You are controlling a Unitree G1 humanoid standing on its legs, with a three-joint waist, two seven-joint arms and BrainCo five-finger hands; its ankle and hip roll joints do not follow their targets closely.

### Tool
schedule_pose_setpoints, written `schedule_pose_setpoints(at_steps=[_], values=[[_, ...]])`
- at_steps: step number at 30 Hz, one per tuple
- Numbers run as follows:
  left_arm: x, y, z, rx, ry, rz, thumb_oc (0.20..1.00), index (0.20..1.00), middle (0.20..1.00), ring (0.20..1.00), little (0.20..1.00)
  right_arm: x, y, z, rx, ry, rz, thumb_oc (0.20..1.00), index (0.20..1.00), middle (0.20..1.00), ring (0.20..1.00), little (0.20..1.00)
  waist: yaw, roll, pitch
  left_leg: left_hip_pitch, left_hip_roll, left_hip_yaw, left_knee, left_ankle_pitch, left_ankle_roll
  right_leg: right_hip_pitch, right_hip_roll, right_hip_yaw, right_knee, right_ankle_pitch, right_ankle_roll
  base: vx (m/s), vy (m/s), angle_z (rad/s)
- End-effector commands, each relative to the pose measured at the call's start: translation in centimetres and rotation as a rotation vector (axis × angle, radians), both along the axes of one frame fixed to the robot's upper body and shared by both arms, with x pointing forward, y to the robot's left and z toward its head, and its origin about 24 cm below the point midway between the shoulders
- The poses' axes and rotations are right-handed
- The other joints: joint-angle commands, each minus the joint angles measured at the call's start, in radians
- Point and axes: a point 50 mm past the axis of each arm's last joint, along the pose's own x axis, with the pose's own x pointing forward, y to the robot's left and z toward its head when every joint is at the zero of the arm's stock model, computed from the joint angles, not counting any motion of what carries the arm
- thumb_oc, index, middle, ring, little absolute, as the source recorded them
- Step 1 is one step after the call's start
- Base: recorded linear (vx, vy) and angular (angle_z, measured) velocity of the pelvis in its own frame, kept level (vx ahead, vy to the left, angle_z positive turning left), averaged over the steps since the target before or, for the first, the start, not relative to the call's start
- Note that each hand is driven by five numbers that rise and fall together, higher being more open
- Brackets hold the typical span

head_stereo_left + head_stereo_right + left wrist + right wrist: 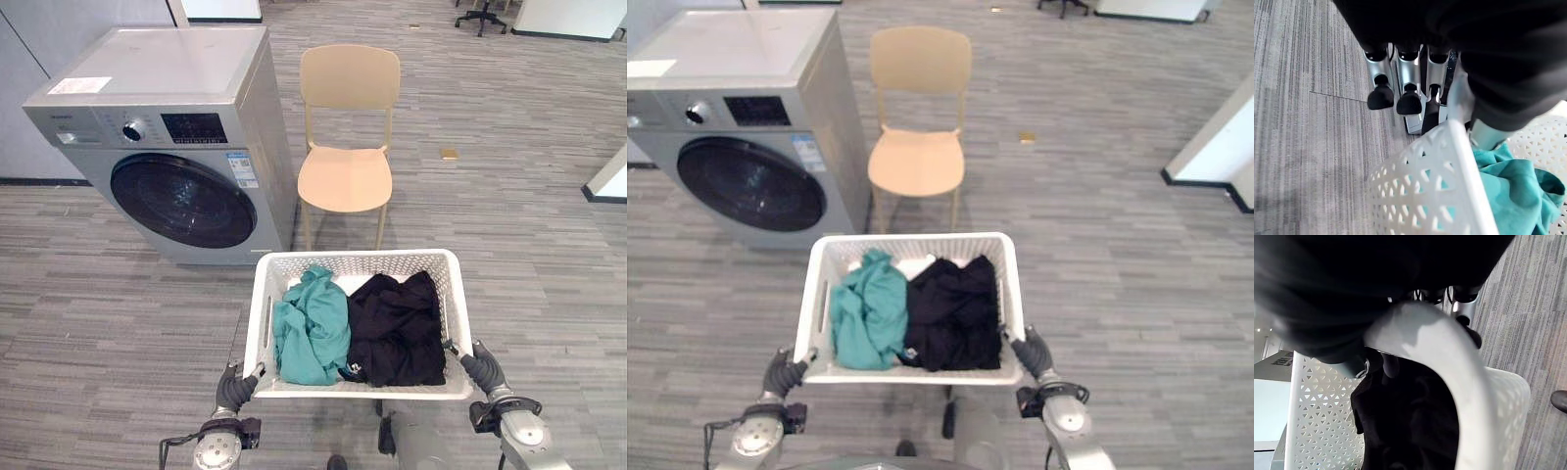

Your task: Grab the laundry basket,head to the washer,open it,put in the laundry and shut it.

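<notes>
In the left eye view, a white laundry basket [266,323] is held above the grey floor [118,333], the left hand [233,388] and right hand [482,370] being clamped on its near corners; a teal garment [312,333] and a black garment [397,328] are seen inside. Ahead, a washer [167,147] with its door shut is seen beside a beige chair [346,147]. In the left wrist view, fingers [1409,100] are curled under the rim. In the right wrist view, the rim is gripped, black cloth lying inside.
</notes>
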Motion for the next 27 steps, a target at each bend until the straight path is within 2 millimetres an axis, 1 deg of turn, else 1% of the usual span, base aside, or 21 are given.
schedule_pose_setpoints(at_steps=[1,2,3,4,5,7,8,9,10,12,13,14,15,17,18,19,22,23,24,25,27], values=[[2.9,0.4,4.0,-0.021,-0.245,-0.014,0.2,0.2,0.2,0.2,0.2,2.8,-1.3,5.6,0.014,-0.309,-0.006,0.2,0.2,0.2,0.2,0.2,-0.008,-0.01,-0.032,-0.094,0.123,-0.001,0.302,0.006,-0.092,0.091,0.001,-0.017,0.015,-0.038,0.048,0.42,-0.285,0.69],[3.1,0.0,4.0,-0.038,-0.249,-0.022,0.2,0.2,0.2,0.2,0.2,3.0,-1.8,5.9,-0.008,-0.324,-0.021,0.2,0.2,0.2,0.2,0.2,-0.002,-0.016,-0.014,-0.181,0.16,0.034,0.496,0.09,-0.104,0.144,0.0,-0.035,0.02,-0.075,0.013,0.29,-0.212,0.57],[3.1,0.0,4.0,-0.038,-0.249,-0.022,0.2,0.2,0.2,0.2,0.2,3.0,-1.8,5.9,-0.008,-0.324,-0.021,0.2,0.2,0.2,0.2,0.2,-0.003,-0.015,-0.014,-0.185,0.162,0.033,0.503,0.087,-0.105,0.144,0.001,-0.037,0.021,-0.076,0.012,0.24,-0.194,0.35],[3.2,0.0,4.1,-0.038,-0.252,-0.026,0.2,0.2,0.2,0.2,0.2,2.9,-1.9,6.0,-0.011,-0.325,-0.03,0.2,0.2,0.2,0.2,0.2,0.002,-0.022,-0.009,-0.22,0.176,0.055,0.546,0.11,-0.1,0.168,0.003,-0.039,0.017,-0.095,0.0,0.17,-0.122,0.12],[3.2,0.0,4.1,-0.042,-0.253,-0.029,0.2,0.2,0.2,0.2,0.2,2.8,-2.1,5.9,-0.013,-0.317,-0.037,0.2,0.2,0.2,0.2,0.2,0.006,-0.027,-0.008,-0.256,0.187,0.083,0.553,0.108,-0.092,0.189,0.007,-0.046,0.014,-0.113,-0.008,0.29,-0.149,0.07],[3.2,0.0,4.1,-0.044,-0.246,-0.038,0.2,0.2,0.2,0.2,0.2,2.6,-2.5,5.8,-0.021,-0.308,-0.052,0.2,0.2,0.2,0.2,0.2,0.024,-0.032,-0.002,-0.323,0.193,0.13,0.507,0.064,-0.074,0.234,0.009,-0.056,0.011,-0.149,-0.009,0.32,-0.081,0.01],[3.1,-0.1,4.1,-0.039,-0.243,-0.042,0.2,0.2,0.2,0.2,0.2,2.5,-2.6,5.8,-0.028,-0.308,-0.058,0.2,0.2,0.2,0.2,0.2,0.029,-0.035,0.001,-0.348,0.196,0.146,0.457,0.055,-0.068,0.247,0.008,-0.057,0.011,-0.163,-0.007,0.4,-0.028,0.06],[3.2,0.1,4.1,-0.031,-0.241,-0.036,0.2,0.2,0.2,0.2,0.2,2.6,-2.6,5.8,-0.03,-0.31,-0.065,0.2,0.2,0.2,0.2,0.2,0.041,-0.038,0.005,-0.397,0.202,0.166,0.36,0.069,-0.064,0.28,0.008,-0.056,0.011,-0.192,0.0,0.27,-0.003,0.04],[3.2,0.1,4.1,-0.031,-0.241,-0.036,0.2,0.2,0.2,0.2,0.2,2.6,-2.6,5.8,-0.03,-0.31,-0.065,0.2,0.2,0.2,0.2,0.2,0.041,-0.038,0.005,-0.396,0.201,0.166,0.36,0.069,-0.064,0.28,0.008,-0.056,0.011,-0.192,0.0,0.3,0.008,0.07],[3.1,0.2,4.1,-0.026,-0.24,-0.028,0.2,0.2,0.2,0.2,0.2,2.6,-2.7,5.7,-0.04,-0.303,-0.07,0.2,0.2,0.2,0.2,0.2,0.055,-0.032,0.012,-0.443,0.208,0.166,0.271,0.146,-0.086,0.313,0.02,-0.055,0.019,-0.218,0.0,0.34,0.03,0.04],[2.9,0.4,4.0,-0.026,-0.236,-0.019,0.2,0.2,0.2,0.2,0.2,2.5,-2.6,5.6,-0.04,-0.298,-0.067,0.2,0.2,0.2,0.2,0.2,0.068,-0.022,0.01,-0.443,0.212,0.171,0.161,0.206,-0.1,0.355,0.036,-0.048,0.02,-0.244,0.003,0.37,0.039,0.06],[2.9,0.4,4.0,-0.026,-0.236,-0.019,0.2,0.2,0.2,0.2,0.2,2.5,-2.6,5.6,-0.04,-0.298,-0.067,0.2,0.2,0.2,0.2,0.2,0.069,-0.022,0.011,-0.442,0.211,0.171,0.16,0.207,-0.1,0.355,0.036,-0.048,0.02,-0.244,0.003,0.4,0.076,0.02],[2.7,0.4,3.9,-0.026,-0.228,-0.019,0.2,0.2,0.2,0.2,0.2,2.5,-2.6,5.5,-0.047,-0.296,-0.062,0.2,0.2,0.2,0.2,0.2,0.074,-0.015,0.006,-0.439,0.21,0.166,0.112,0.226,-0.101,0.368,0.041,-0.044,0.024,-0.259,0.004,0.27,0.066,-0.08],[2.8,0.5,3.9,-0.024,-0.228,-0.014,0.2,0.2,0.2,0.2,0.2,2.5,-2.5,5.5,-0.049,-0.294,-0.063,0.2,0.2,0.2,0.2,0.2,0.079,-0.016,0.005,-0.447,0.207,0.159,0.086,0.235,-0.103,0.384,0.042,-0.035,0.029,-0.273,0.006,0.4,0.12,-0.18],[2.8,0.5,3.9,-0.027,-0.228,-0.008,0.2,0.2,0.2,0.2,0.2,2.7,-2.5,5.3,-0.052,-0.288,-0.062,0.2,0.2,0.2,0.2,0.2,0.097,-0.012,-0.004,-0.489,0.218,0.13,0.045,0.259,-0.11,0.423,0.046,-0.007,0.042,-0.302,0.008,0.41,0.143,-0.15],[2.8,0.5,3.9,-0.027,-0.228,-0.008,0.2,0.2,0.2,0.2,0.2,2.7,-2.5,5.3,-0.051,-0.288,-0.062,0.2,0.2,0.2,0.2,0.2,0.097,-0.014,-0.003,-0.487,0.217,0.131,0.044,0.259,-0.11,0.424,0.044,-0.006,0.043,-0.303,0.009,0.55,0.198,-0.13],[2.8,0.5,3.9,-0.026,-0.224,-0.023,0.2,0.2,0.2,0.2,0.2,2.5,-2.3,5.2,-0.042,-0.284,-0.054,0.2,0.2,0.2,0.2,0.2,0.101,-0.006,-0.031,-0.465,0.225,0.124,0.02,0.28,-0.106,0.461,0.028,0.014,0.037,-0.321,0.03,0.39,0.215,-0.33],[3.0,0.4,3.9,-0.023,-0.222,-0.032,0.2,0.2,0.2,0.2,0.2,2.4,-2.2,5.0,-0.044,-0.274,-0.05,0.2,0.2,0.2,0.2,0.2,0.099,-0.017,-0.046,-0.467,0.19,0.117,0.065,0.259,-0.087,0.457,-0.017,0.023,0.093,-0.287,0.061,0.45,0.344,-0.44],[3.3,0.4,4.0,-0.016,-0.228,-0.044,0.2,0.2,0.2,0.2,0.2,2.6,-1.9,5.1,-0.047,-0.279,-0.03,0.2,0.2,0.2,0.2,0.2,0.092,-0.022,-0.043,-0.443,0.173,0.125,0.071,0.238,-0.067,0.405,-0.044,0.04,0.196,-0.218,0.083,0.3,0.268,-0.2],[3.3,0.3,4.1,-0.016,-0.229,-0.044,0.2,0.2,0.2,0.2,0.2,2.6,-1.9,5.1,-0.047,-0.279,-0.03,0.2,0.2,0.2,0.2,0.2,0.095,-0.02,-0.045,-0.447,0.176,0.127,0.07,0.24,-0.066,0.4,-0.042,0.044,0.197,-0.215,0.083,0.14,0.196,-0.21],[3.5,0.8,4.3,0.005,-0.236,-0.045,0.2,0.2,0.2,0.2,0.2,2.9,-1.4,5.2,-0.045,-0.287,-0.013,0.2,0.2,0.2,0.2,0.2,0.083,-0.018,-0.034,-0.393,0.15,0.142,0.054,0.206,-0.036,0.314,-0.074,0.061,0.358,-0.125,0.113,0.22,0.227,-0.26]])
